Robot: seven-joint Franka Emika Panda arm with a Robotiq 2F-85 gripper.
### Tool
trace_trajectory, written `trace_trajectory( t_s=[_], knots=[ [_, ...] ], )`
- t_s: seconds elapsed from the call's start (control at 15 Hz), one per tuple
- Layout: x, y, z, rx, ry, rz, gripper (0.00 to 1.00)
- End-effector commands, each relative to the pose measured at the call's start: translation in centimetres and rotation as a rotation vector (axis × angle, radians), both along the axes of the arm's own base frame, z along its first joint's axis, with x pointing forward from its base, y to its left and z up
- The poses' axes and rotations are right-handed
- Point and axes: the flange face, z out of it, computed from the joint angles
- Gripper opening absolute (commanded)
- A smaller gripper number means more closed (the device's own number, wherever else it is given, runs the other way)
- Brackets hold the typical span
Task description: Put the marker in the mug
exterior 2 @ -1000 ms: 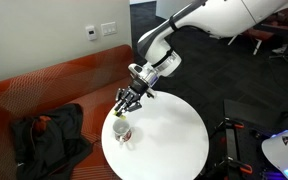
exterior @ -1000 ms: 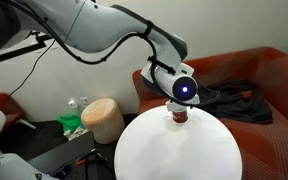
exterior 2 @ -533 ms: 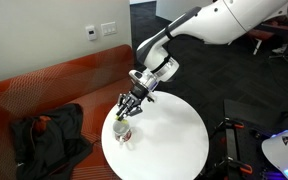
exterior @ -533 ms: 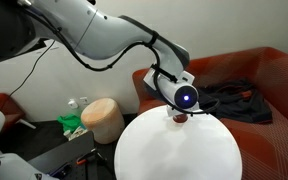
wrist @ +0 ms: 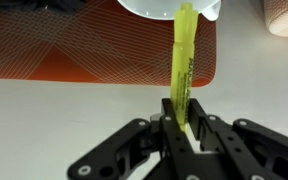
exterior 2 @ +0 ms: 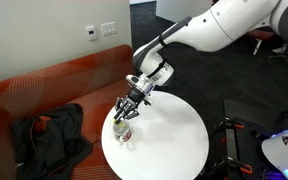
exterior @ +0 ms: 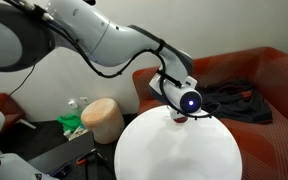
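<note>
In an exterior view my wrist blocks most of the mug at the far side of the table [exterior: 179,152], and I cannot tell my grip from there.

In an exterior view my pincer [exterior 2: 124,112] hangs just above the mug [exterior 2: 123,132], pointing at a slant toward its mouth.

In the wrist view my fingers [wrist: 170,128] are closed tight on the lower part of the marker [wrist: 183,65]. Its long axis runs straight out along my reach, and its free end meets the mug's pale mouth at the top edge. I judge that letting go here should drop it in.
</note>
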Motion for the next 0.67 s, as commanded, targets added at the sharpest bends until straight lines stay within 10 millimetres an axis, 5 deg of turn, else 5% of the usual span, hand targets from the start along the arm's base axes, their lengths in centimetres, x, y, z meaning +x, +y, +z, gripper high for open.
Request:
trace_trajectory(
  t_s=[0.0,0.27,0.33,0.6],
  knots=[
    [1.3,-0.1,-0.8,0.02,-0.024,-0.003,0.05],
    [1.5,-0.4,-1.9,0.012,-0.008,-0.008,0.05],
    [1.4,-0.3,-1.9,0.015,-0.006,-0.009,0.45],
    [0.7,0.7,0.5,0.009,-0.032,0.005,0.66]
  ],
)
